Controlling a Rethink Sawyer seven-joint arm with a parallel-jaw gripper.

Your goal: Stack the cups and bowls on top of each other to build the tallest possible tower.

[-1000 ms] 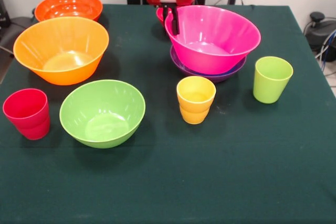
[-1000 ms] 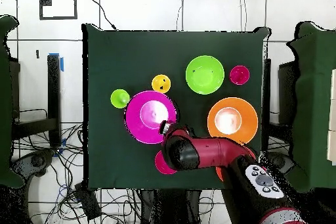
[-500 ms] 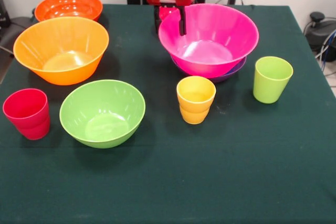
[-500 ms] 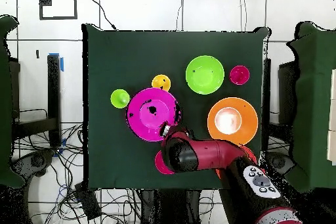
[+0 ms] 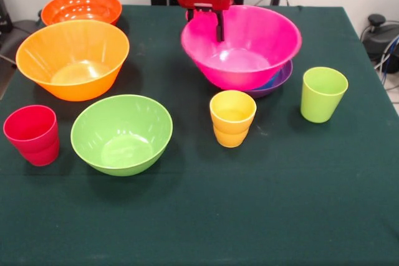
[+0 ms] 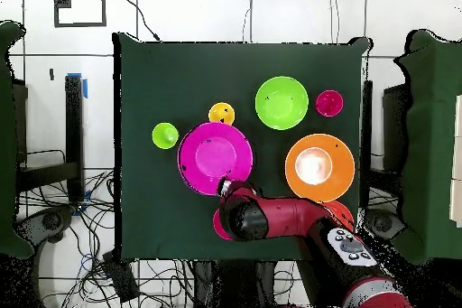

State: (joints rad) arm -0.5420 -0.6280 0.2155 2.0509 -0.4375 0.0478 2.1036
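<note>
My gripper is open at the far rim of the large pink bowl, with one finger inside it. This bowl is level just above the purple bowl, where a blue sliver shows between them. The yellow cup and lime green cup stand in front. The lime green bowl, red cup, light orange bowl and red-orange bowl stand at the left. In the overhead view the pink bowl lies by my gripper.
The dark green table carries everything. In the overhead view a small red bowl peeks out beside my arm near the robot's edge. The arm partly covers the red-orange bowl.
The pink bowl, tilted a second ago, has levelled and shifted left in the front view with my gripper at its rim. More of the purple bowl shows at the right.
</note>
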